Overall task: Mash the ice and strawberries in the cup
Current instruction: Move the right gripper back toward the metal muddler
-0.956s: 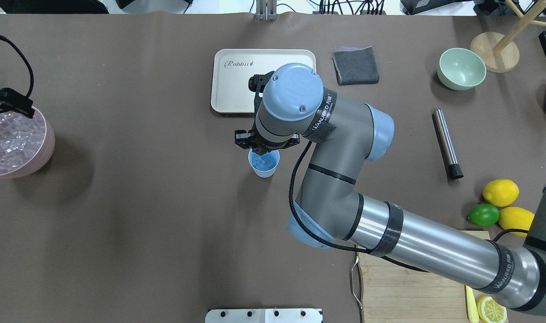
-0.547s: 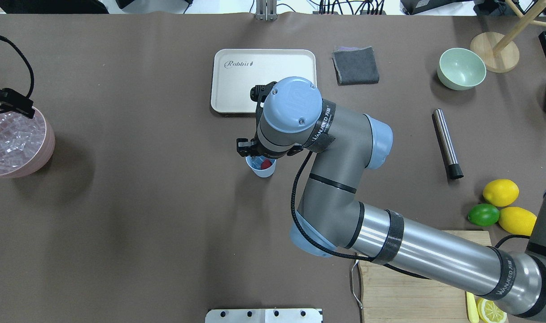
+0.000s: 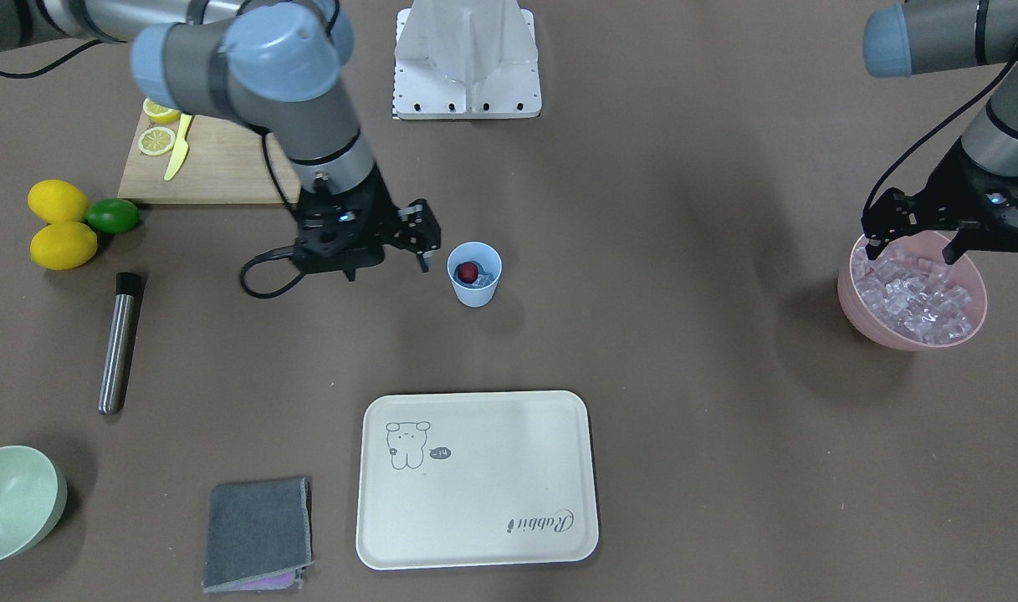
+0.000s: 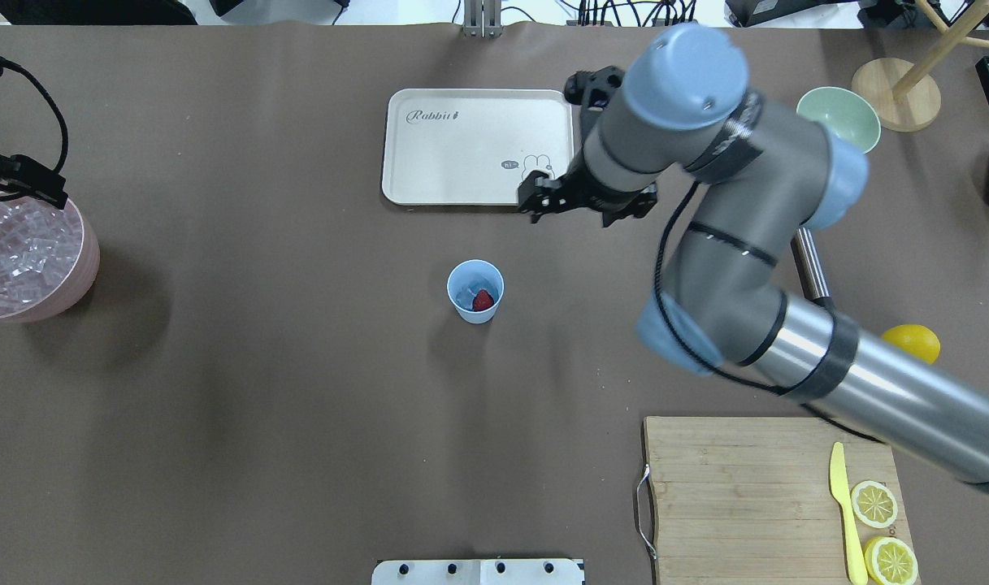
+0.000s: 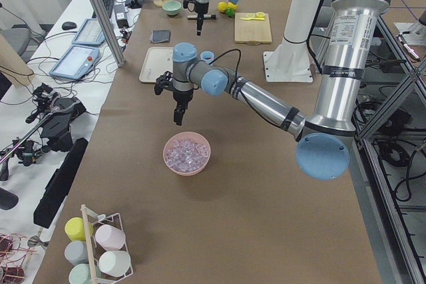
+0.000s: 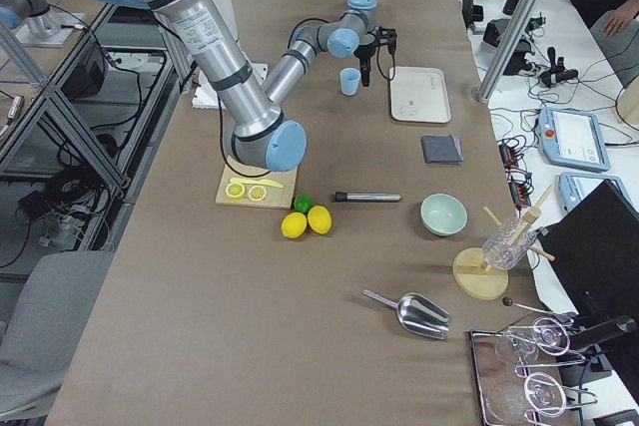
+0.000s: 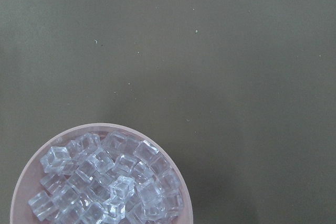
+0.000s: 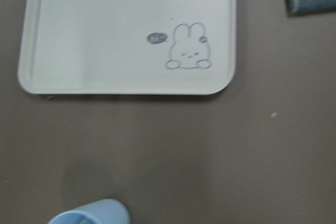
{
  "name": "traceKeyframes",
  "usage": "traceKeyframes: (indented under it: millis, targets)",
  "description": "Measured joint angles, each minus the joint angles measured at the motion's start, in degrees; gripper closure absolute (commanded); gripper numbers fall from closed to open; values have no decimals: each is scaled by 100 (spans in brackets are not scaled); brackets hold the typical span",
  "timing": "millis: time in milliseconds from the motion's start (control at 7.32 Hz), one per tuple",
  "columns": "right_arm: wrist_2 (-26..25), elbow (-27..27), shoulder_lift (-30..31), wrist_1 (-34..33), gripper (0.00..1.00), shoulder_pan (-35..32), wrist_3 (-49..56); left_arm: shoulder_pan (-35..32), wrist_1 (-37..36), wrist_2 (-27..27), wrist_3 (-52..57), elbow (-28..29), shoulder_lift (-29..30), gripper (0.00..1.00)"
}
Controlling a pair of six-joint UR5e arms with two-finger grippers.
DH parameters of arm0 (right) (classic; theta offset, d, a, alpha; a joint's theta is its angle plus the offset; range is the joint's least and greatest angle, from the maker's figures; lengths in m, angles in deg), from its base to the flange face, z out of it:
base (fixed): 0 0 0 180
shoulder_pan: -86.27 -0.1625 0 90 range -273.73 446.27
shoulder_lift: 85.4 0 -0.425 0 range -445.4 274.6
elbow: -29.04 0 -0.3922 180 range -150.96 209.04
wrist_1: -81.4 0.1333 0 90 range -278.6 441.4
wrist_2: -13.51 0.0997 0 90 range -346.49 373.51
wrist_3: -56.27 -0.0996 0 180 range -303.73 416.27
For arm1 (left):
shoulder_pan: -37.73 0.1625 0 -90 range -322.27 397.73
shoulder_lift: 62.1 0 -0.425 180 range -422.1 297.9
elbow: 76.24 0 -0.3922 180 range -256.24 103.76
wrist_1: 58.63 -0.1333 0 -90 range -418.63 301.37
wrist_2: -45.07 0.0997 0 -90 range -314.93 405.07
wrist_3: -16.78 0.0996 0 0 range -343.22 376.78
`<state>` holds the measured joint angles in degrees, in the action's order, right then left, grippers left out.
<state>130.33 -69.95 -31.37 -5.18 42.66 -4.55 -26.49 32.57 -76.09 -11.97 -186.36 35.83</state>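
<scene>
Clock set on the overhead view, centred on the cup, 12 pointing away from the robot.

- Brown-covered table (image 4: 218,390) is carrying everything.
- Cup (image 4: 475,291) is standing upright mid-table.
- Cream tray (image 4: 461,154) is lying flat at 12.
- Folded grey cloth (image 3: 258,533) is lying between 1 and 2.
- Pale green bowl (image 3: 15,502) is sitting at 2.
- Steel cylinder (image 3: 120,343) is lying on its side at 3.
- Two lemons (image 3: 57,201) and a lime (image 3: 113,216) are resting clustered between 3 and 4.
- Wooden cutting board (image 4: 730,487) is lying at 4.
- Metal base plate (image 4: 478,571) is sitting at 6, at the near edge.
- Pink bowl (image 4: 88,272) is standing at 9, well in from the table's left end.
</scene>
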Motion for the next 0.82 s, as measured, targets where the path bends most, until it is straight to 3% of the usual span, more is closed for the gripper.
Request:
traceKeyframes:
  millis: [410,820]
  targets:
    - [896,301,1152,35,0,-1339,2065,-3,125,7,-10,48,-21,3]
    - [1200,1347,1471,482,4,-1728,2735,-2,126,19,-1,59,10,3]
